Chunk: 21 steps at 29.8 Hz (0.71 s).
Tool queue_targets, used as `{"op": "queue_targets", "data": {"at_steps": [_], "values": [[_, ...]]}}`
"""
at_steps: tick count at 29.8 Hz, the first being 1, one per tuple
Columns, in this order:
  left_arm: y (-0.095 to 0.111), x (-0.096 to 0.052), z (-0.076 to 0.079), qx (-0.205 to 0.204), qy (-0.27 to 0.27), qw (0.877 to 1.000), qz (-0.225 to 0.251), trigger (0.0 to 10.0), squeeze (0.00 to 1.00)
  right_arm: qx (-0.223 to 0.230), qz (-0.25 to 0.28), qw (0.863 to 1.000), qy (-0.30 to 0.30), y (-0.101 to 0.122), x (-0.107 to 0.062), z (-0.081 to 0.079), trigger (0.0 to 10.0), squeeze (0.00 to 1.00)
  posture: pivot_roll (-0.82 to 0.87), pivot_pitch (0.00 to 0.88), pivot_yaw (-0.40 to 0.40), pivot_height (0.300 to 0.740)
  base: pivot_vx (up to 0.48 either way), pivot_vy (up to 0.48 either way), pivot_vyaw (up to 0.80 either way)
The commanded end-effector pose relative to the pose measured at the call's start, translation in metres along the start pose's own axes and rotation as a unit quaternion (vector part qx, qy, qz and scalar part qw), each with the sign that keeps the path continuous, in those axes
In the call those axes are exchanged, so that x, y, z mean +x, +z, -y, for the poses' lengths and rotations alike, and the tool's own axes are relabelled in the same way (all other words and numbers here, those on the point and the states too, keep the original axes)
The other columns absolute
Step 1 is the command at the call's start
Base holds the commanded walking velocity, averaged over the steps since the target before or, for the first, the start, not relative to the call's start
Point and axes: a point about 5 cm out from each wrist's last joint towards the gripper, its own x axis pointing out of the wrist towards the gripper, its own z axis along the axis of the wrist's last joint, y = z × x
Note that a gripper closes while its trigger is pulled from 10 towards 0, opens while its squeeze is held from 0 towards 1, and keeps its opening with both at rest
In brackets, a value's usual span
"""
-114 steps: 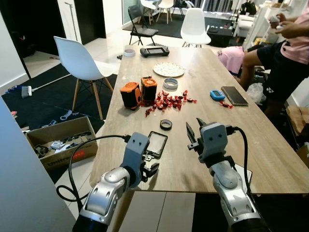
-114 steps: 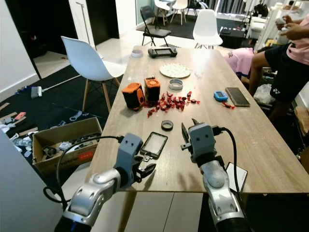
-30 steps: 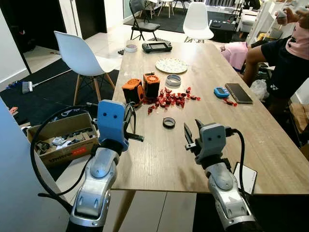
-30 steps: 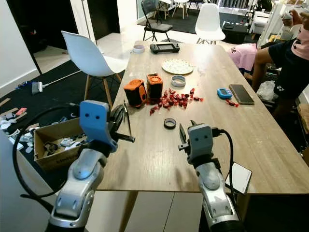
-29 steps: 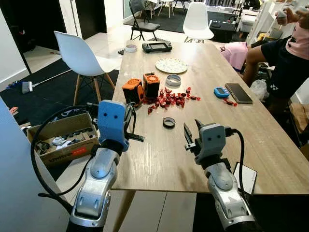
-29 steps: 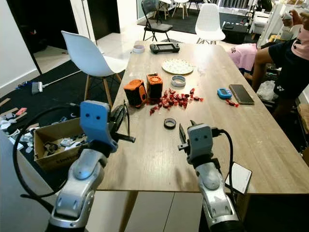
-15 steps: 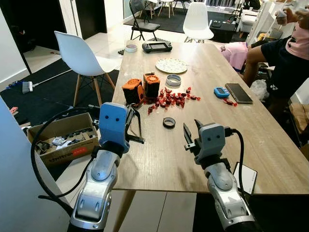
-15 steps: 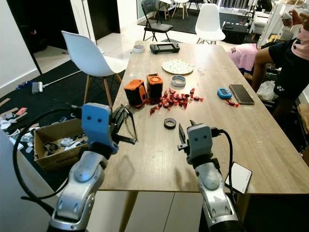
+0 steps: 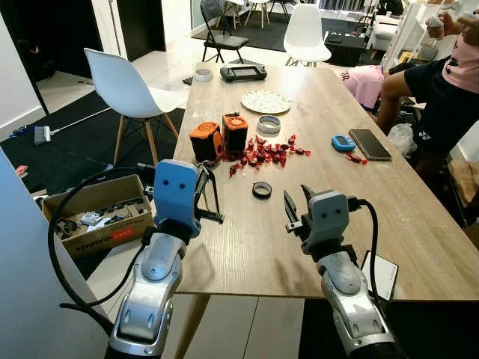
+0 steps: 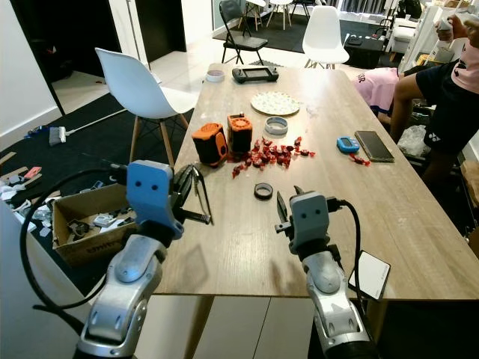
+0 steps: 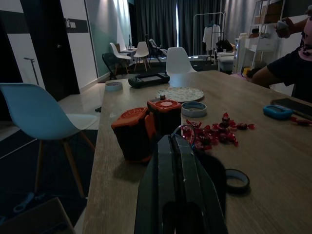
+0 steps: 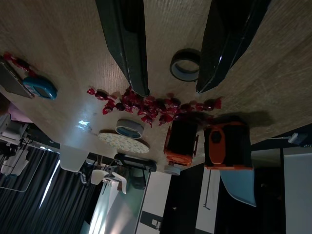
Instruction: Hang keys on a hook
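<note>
My left gripper (image 9: 210, 196) is raised over the table's (image 9: 247, 247) left edge, its fingers (image 11: 171, 146) pressed together. The keys' flat (image 9: 215, 187), black-framed tag sticks out of that gripper and hangs above the wood. How many keys are on it I cannot tell. My right gripper (image 9: 296, 200) hovers over the near middle of the table, open with nothing in it. Between its spread fingers (image 12: 127, 53) the right wrist view looks down on a black tape ring (image 12: 185, 64).
Two orange-and-black boxes (image 9: 217, 140), red candy wrappers (image 9: 266, 155) and the tape ring (image 9: 260, 189) lie mid-table. A white card (image 9: 382, 273) lies by my right arm. A person (image 9: 441, 90) sits at the right. A white chair (image 9: 123, 86) and a cardboard box (image 9: 90, 217) stand left.
Since 3.8 s ago my left arm rose from the table's front edge with the keys. Over the last second it shifted slightly right and the tag swung wider. The right arm stayed put.
</note>
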Motion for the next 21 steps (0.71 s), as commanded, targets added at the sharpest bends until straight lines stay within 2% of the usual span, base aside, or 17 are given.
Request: {"op": "queue_targets", "data": {"at_steps": [1, 21], "values": [[-0.0056, -0.0025, 0.0010, 0.012, -0.005, 1.000, -0.009, 10.0, 0.00, -0.005, -0.001, 1.000, 0.007, -0.0013, -0.0014, -0.0008, 10.0, 0.00, 0.04, 0.113, -0.044, 0.740, -0.382, 0.000, 0.00], [-0.0063, -0.0034, 0.0009, 0.013, -0.002, 1.000, -0.010, 10.0, 0.00, -0.015, -0.004, 1.000, 0.011, -0.0021, -0.0016, -0.0015, 10.0, 0.00, 0.04, 0.123, -0.047, 0.740, -0.373, 0.000, 0.00]]}}
